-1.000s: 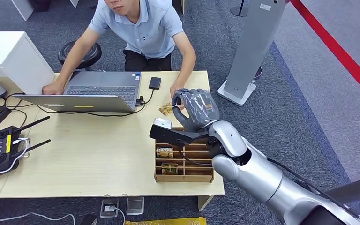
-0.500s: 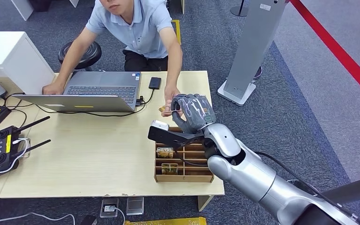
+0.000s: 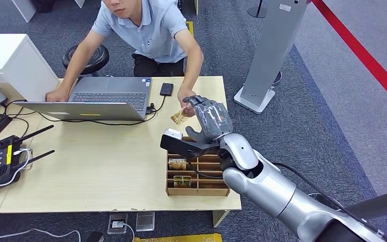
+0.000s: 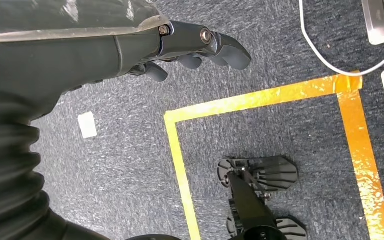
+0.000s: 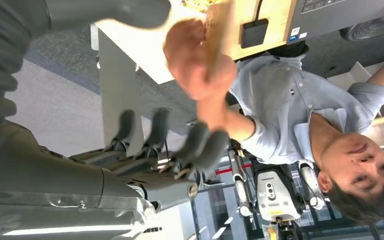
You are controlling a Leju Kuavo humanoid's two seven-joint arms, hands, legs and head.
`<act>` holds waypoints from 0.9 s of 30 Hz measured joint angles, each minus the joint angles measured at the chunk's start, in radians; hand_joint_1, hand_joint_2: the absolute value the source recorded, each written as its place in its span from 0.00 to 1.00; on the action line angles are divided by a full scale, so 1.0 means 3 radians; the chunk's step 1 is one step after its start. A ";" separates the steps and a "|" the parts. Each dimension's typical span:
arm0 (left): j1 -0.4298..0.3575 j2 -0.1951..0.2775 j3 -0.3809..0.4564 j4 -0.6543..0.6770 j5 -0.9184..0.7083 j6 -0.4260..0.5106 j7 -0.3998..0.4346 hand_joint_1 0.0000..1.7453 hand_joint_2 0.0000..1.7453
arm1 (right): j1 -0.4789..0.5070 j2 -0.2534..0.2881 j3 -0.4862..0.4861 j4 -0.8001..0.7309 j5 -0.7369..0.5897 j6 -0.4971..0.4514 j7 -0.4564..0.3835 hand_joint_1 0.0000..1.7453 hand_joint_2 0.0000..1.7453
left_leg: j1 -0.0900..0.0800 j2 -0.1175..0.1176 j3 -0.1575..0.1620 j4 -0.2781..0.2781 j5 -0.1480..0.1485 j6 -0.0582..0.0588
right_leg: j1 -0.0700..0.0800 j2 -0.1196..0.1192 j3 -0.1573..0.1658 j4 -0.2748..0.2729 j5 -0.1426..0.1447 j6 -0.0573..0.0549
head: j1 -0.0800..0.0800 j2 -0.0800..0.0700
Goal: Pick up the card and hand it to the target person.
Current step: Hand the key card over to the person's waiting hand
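Head view: person's hand (image 3: 184, 102) holds the card (image 3: 177, 117), long axis slanted across table; right hand (image 3: 210, 120) spread wide, holding nothing.

The person's hand (image 5: 197, 60) pinches the card (image 5: 219, 27) beyond the empty, spread right hand (image 5: 145, 150).

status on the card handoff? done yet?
Done: the small gold patterned card is out of the brown wooden slotted tray and up by the seated person's hand. In hand: that hand pinches the card; the right hand has its fingers spread beside it. Left: pull the right arm back. The left hand hangs idle.
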 joint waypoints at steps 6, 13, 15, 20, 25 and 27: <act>0.0032 0.0000 0.0000 0.0000 0.0040 0.0069 -0.0018 0.00 0.00 | 0.0009 -0.0012 -0.0024 -0.0026 -0.0092 -0.0203 -0.0002 0.00 1.00 | 0.0000 0.0001 0.0002 0.0000 0.0000 0.0000 | 0.0000 0.0000 0.0000 0.0000 0.0000 0.0000 | 0.0001 0.0000; 0.0074 0.0000 0.0000 0.0000 0.0118 0.0158 -0.0002 0.00 0.00 | 0.0336 -0.0160 -0.0262 -0.0420 -0.1181 -0.0736 -0.0449 0.00 1.00 | 0.0000 0.0001 0.0003 0.0000 0.0000 0.0000 | 0.0000 0.0000 -0.0001 -0.0001 0.0000 0.0000 | 0.0002 0.0000; 0.0081 0.0000 0.0000 0.0000 0.0140 0.0176 0.0017 0.00 0.00 | 0.0521 -0.0242 -0.0378 -0.0615 -0.1556 -0.0820 -0.0597 0.00 1.00 | 0.0000 0.0001 0.0003 0.0000 0.0000 0.0000 | 0.0000 0.0000 -0.0001 -0.0002 0.0000 0.0000 | 0.0002 0.0000; 0.0090 0.0000 0.0000 0.0000 0.0168 0.0221 0.0039 0.00 0.00 | 0.0956 -0.0442 -0.0607 -0.1010 -0.2267 -0.0833 -0.0761 0.00 1.00 | 0.0000 0.0001 0.0003 0.0000 -0.0001 0.0000 | 0.0000 0.0000 -0.0001 -0.0003 0.0000 0.0000 | 0.0001 0.0000; 0.0093 0.0000 0.0001 0.0000 0.0188 0.0234 0.0046 0.00 0.00 | 0.1379 -0.0613 -0.0812 -0.1298 -0.2760 -0.0672 -0.0827 0.00 1.00 | 0.0000 0.0000 0.0003 0.0000 -0.0001 0.0001 | 0.0000 0.0000 -0.0001 -0.0003 0.0000 0.0000 | 0.0001 0.0000; 0.0093 0.0000 0.0001 0.0000 0.0188 0.0234 0.0047 0.00 0.00 | 0.1551 -0.0659 -0.0877 -0.1374 -0.2913 -0.0578 -0.0857 0.00 1.00 | 0.0000 0.0001 0.0001 0.0000 -0.0002 0.0000 | 0.0000 0.0000 -0.0001 -0.0003 -0.0001 0.0000 | 0.0001 0.0000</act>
